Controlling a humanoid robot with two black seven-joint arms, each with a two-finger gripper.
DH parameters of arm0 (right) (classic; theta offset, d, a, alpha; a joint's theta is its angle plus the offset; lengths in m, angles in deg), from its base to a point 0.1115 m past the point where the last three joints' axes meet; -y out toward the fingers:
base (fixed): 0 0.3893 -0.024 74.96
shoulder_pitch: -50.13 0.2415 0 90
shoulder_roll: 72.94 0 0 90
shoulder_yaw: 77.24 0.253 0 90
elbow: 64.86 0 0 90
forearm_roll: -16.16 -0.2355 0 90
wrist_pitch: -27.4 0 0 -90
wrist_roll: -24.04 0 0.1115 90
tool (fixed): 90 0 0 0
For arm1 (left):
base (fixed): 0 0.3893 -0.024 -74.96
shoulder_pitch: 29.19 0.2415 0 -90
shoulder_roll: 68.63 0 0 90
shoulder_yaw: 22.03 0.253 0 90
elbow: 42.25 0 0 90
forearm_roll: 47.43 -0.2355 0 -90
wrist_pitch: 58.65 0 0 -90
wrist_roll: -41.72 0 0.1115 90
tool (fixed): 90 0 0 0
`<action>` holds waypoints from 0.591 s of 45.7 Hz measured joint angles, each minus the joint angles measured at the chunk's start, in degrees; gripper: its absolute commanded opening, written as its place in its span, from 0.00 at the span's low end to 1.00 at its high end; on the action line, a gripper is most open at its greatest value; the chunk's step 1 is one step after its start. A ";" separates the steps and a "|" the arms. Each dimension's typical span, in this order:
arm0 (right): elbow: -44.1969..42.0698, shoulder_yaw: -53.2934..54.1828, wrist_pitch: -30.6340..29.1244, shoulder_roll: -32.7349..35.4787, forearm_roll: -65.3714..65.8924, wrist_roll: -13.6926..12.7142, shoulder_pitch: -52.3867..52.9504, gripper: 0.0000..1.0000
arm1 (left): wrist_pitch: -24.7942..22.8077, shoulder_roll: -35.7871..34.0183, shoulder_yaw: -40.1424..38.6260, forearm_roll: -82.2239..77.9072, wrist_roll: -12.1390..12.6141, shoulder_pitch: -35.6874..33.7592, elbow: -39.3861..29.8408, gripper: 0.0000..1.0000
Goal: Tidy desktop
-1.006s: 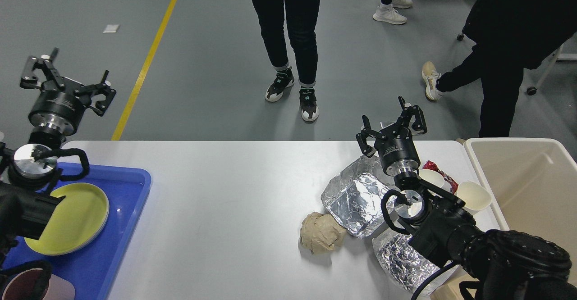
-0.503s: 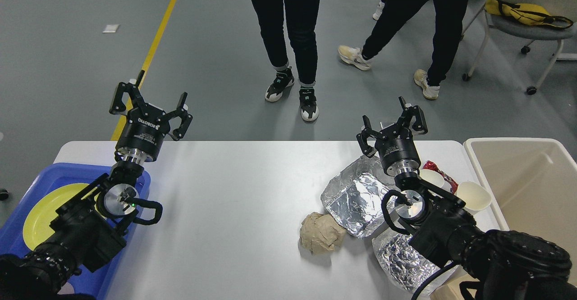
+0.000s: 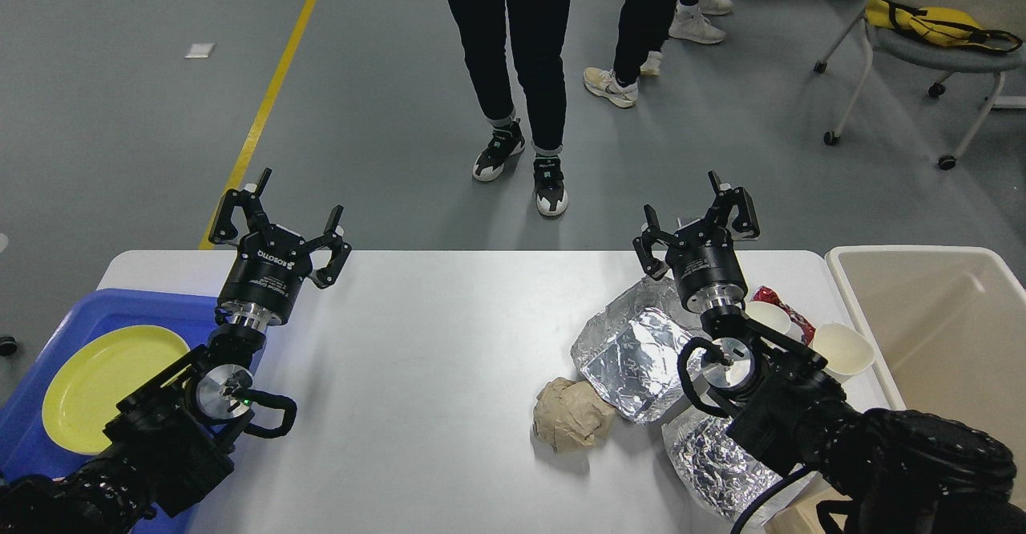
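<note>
Below spread fingers [image 3: 240, 201] (both arms), desktop [image 3: 433, 341]

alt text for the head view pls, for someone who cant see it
Two black robot arms reach over a white desktop, the left gripper and right gripper both open and empty. Foil trays, a crumpled paper ball and paper cups lie at right beside a beige bin; a yellow plate sits in a blue tray at left.

A blue tray [image 3: 48, 470] at the left holds a yellow plate [image 3: 100, 382]. At the right lie a foil tray [image 3: 629, 358], crumpled foil [image 3: 709, 462], a brown paper wad [image 3: 571, 414], two paper cups [image 3: 842, 349] and a red wrapper [image 3: 781, 301], beside a beige bin [image 3: 946, 333]. People's legs [image 3: 513, 61] and a wheeled chair [image 3: 930, 37] occupy the grey floor beyond.
</note>
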 measured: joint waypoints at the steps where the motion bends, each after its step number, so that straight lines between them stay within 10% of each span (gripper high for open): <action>1: 0.00 0.00 0.00 0.00 0.00 0.00 0.00 1.00 | 0.05 0.04 0.00 0.00 0.04 -0.02 0.05 1.00; 27: -0.15 0.00 0.00 0.12 0.03 0.00 -0.05 1.00 | -0.08 0.13 -0.09 0.27 0.42 -0.07 0.15 1.00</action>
